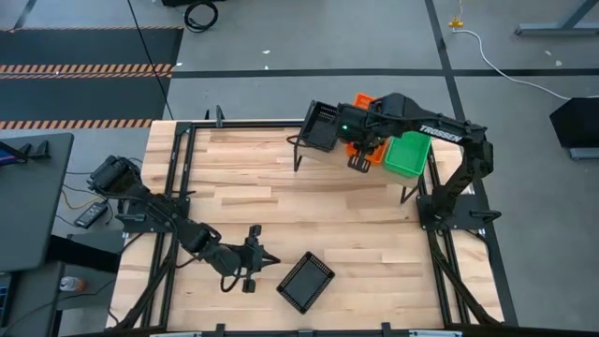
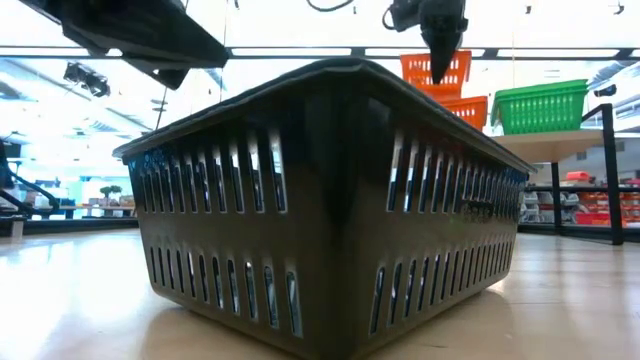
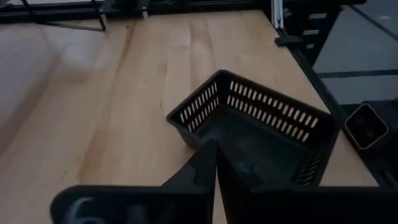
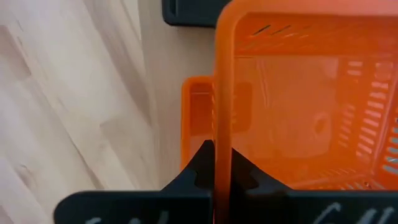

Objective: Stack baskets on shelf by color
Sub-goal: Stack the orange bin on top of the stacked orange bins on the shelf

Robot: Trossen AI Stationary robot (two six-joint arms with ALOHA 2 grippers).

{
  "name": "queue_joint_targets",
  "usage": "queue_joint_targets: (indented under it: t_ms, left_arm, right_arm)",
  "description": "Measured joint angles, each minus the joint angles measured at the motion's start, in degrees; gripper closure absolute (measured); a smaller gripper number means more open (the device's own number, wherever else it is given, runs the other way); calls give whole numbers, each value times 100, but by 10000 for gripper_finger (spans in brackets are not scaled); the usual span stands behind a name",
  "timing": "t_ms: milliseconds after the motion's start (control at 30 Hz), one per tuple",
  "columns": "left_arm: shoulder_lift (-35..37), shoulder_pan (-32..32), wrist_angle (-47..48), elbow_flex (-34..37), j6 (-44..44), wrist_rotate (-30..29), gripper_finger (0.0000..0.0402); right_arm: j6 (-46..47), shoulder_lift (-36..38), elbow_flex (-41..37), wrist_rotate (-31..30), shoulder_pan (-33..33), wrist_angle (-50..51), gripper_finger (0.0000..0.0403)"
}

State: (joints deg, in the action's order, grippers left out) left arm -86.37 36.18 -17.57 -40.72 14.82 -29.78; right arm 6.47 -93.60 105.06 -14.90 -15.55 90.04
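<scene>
On the shelf (image 2: 550,145) at the table's far right, a black basket (image 1: 323,124), an orange basket (image 1: 372,150) and a green basket (image 1: 408,154) sit side by side. My right gripper (image 1: 358,161) hangs over the shelf, shut on a second orange basket (image 2: 437,70) just above the first (image 2: 472,110). Another black basket (image 1: 306,280) rests on its base on the table near the front edge. My left gripper (image 1: 265,259) is shut, just left of it, its fingers pointing at the basket's corner (image 3: 186,121) without touching it. My right gripper pinches the upper orange basket's side wall at its rim (image 4: 222,134) between the two fingers, one inside the basket and one outside. The fingers (image 2: 440,45) come from above, pointing down. The basket hangs level below them, over the lower orange basket (image 4: 199,118) and shifted a little sideways from it.
Black frame rails (image 1: 178,187) run along the table's left and right sides. The shelf's thin black legs (image 1: 298,161) stand on the tabletop. The wide middle of the wooden table (image 1: 309,211) is bare board. A dark side desk (image 1: 28,187) with cables stands off the left edge.
</scene>
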Motion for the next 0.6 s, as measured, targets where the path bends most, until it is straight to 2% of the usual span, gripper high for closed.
queue_joint_targets:
  t_ms: [600]
  left_arm:
    - [-306,500,-194,-1,530,-1307,387]
  right_arm:
    - [-106,2,-652,418,-295,-2,389]
